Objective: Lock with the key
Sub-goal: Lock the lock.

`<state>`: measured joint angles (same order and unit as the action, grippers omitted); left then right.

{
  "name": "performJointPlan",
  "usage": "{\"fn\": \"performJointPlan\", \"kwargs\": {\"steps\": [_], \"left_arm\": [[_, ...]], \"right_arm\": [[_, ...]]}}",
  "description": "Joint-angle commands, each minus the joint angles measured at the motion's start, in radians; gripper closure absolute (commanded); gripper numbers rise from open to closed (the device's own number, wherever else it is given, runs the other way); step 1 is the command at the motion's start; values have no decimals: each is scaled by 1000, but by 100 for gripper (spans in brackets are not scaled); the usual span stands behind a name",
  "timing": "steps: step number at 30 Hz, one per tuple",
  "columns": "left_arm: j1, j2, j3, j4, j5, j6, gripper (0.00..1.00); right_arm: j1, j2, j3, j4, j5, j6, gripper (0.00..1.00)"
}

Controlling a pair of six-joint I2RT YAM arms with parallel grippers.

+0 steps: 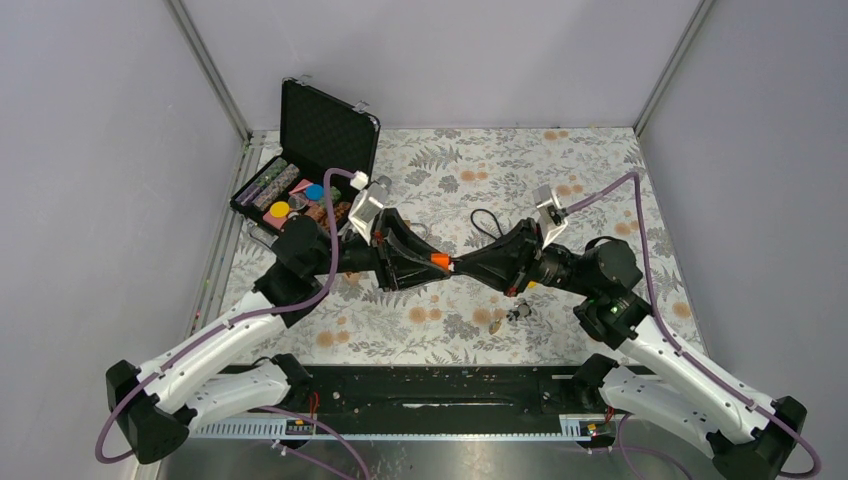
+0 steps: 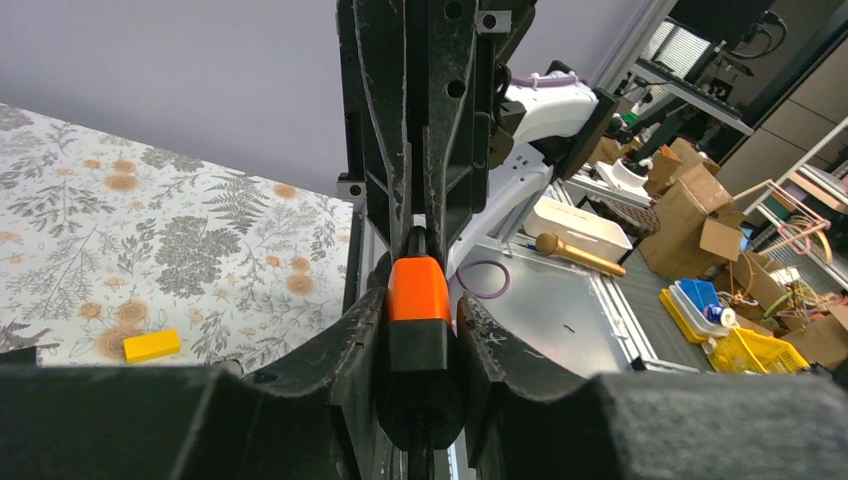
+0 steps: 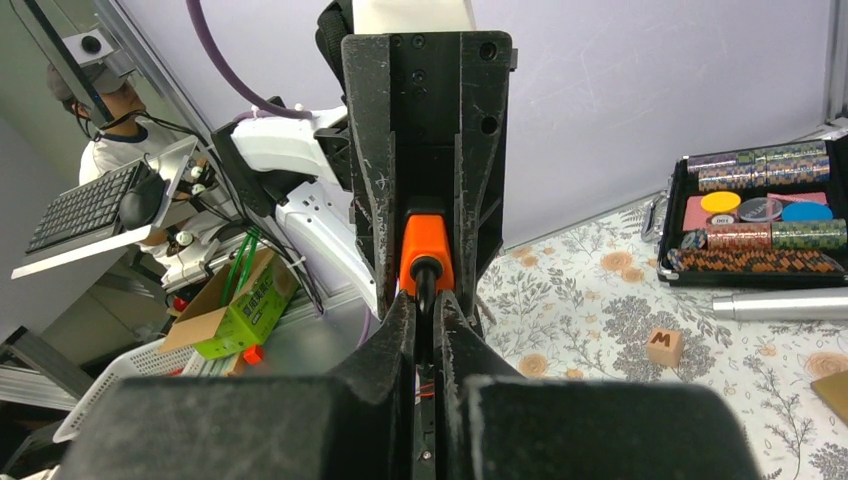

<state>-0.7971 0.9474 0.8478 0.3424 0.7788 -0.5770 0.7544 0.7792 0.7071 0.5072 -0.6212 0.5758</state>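
Alignment is what the coming turn depends on: the lock [image 2: 418,300] hangs in mid-air over the middle of the table [image 1: 600,160], and both arms meet nose to nose on it. Your left gripper [image 2: 418,325] is clenched around the lock's black body, with the orange end pointing away from it towards the right arm. Your right gripper [image 3: 427,312] is pinched tight on a thin dark stem that enters that orange end. I take this stem for the key [image 3: 426,280], though only a short part of it shows between the fingers.

The lock's long axis runs straight along the line from one gripper to the other, left to right across the table in the top view, and the key sits on that same line. The right hand is therefore the one that should twist, about that axis, while the left only braces. If either wrist tilts off the line, I judge the key will bind.

Nothing but the lock and the key stands between the jaws. Below and around lie a black loop [image 1: 485,222], small metal bits [image 1: 515,312] under the right wrist, a yellow block [image 2: 152,345], a lettered wooden cube [image 3: 663,346], a metal tube [image 3: 780,305] and the open case [image 1: 325,130] at the far left, all well apart from the lock.
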Motion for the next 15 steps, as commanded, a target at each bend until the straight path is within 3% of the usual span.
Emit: {"fn": "performJointPlan", "kwargs": {"steps": [1, 8, 13, 14, 15], "left_arm": [[-28, 78, 29, 90, 13, -49, 100], [-29, 79, 32, 73, 6, -41, 100], [-16, 15, 47, -72, -51, 51, 100], [-9, 0, 45, -100, -58, 73, 93], [-1, -17, 43, -129, -64, 98, 71]], "right_arm": [[71, 76, 49, 71, 30, -36, 100], [109, 127, 54, 78, 46, -39, 100], [109, 28, 59, -68, 168, -109, 100], [108, 5, 72, -128, 193, -138, 100], [108, -16, 88, -195, 212, -166, 100]]}}
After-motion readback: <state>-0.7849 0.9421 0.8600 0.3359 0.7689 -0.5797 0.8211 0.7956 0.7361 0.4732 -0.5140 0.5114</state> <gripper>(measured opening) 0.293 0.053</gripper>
